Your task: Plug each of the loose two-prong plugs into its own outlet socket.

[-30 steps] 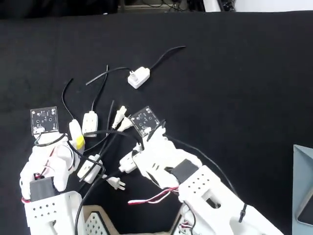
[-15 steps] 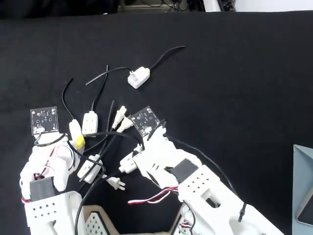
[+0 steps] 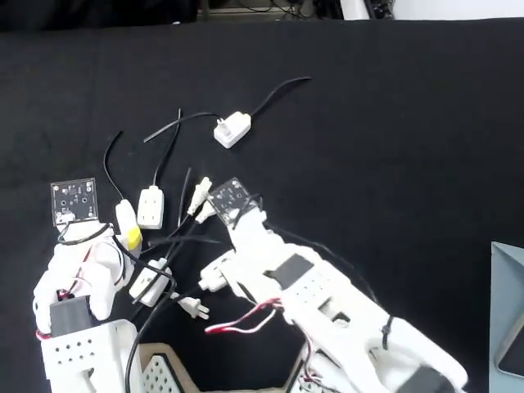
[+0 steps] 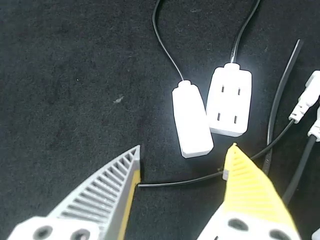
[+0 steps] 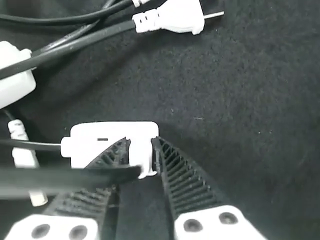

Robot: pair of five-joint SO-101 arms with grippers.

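**On a black table (image 3: 409, 123), two robot arms among loose plugs and sockets**

The right gripper (image 5: 141, 145) has its fingers drawn close together, clamping a white plug from both sides at the face of a white socket block (image 5: 100, 142). Near it lies a loose two-prong plug (image 5: 172, 22), its prongs bare. The left gripper (image 4: 185, 150) is spread wide and holds nothing. A black cable (image 4: 180, 181) crosses between its fingers. Just ahead lie a white oblong block (image 4: 192, 120) and a white double socket (image 4: 230, 102), side by side.
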